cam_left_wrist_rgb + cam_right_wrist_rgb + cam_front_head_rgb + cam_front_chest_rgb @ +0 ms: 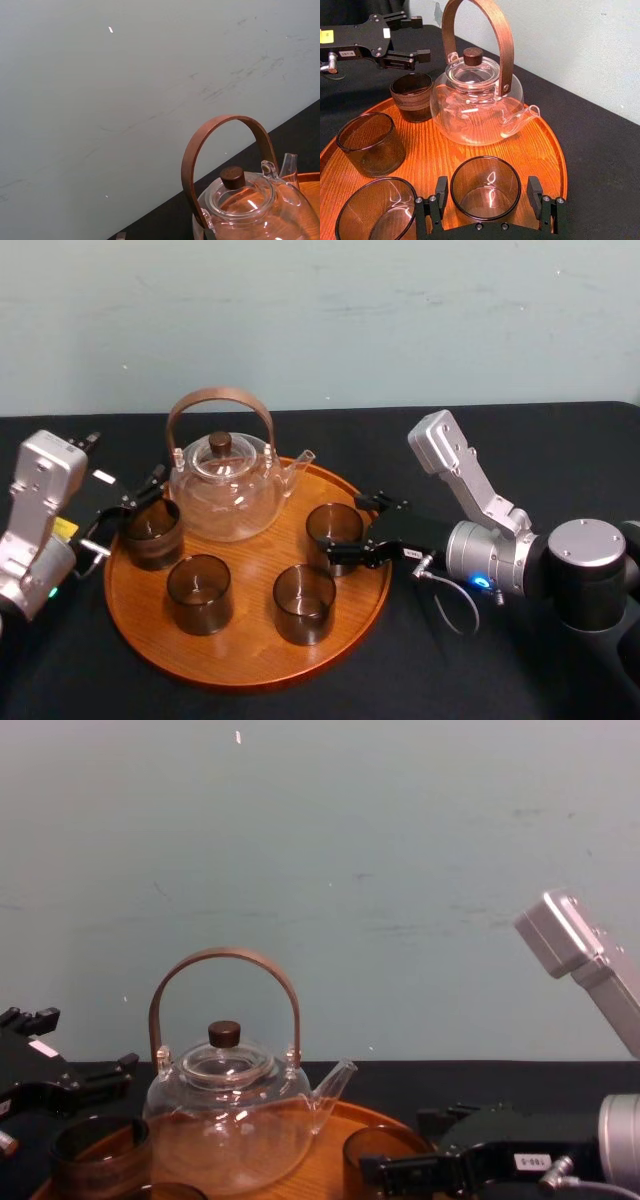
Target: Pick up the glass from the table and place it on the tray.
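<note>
The glass, a short smoky-brown tumbler, stands upright on the right part of the round wooden tray. My right gripper reaches in low from the right and straddles it. One finger stands on each side of the glass with a thin gap at both, so the gripper is open. My left gripper hovers open at the tray's left rim, just behind another tumbler, with nothing between its fingers.
A clear glass teapot with an arched brown handle fills the back of the tray. Two more tumblers stand at the tray's front, close to the glass. Black cloth covers the table around the tray.
</note>
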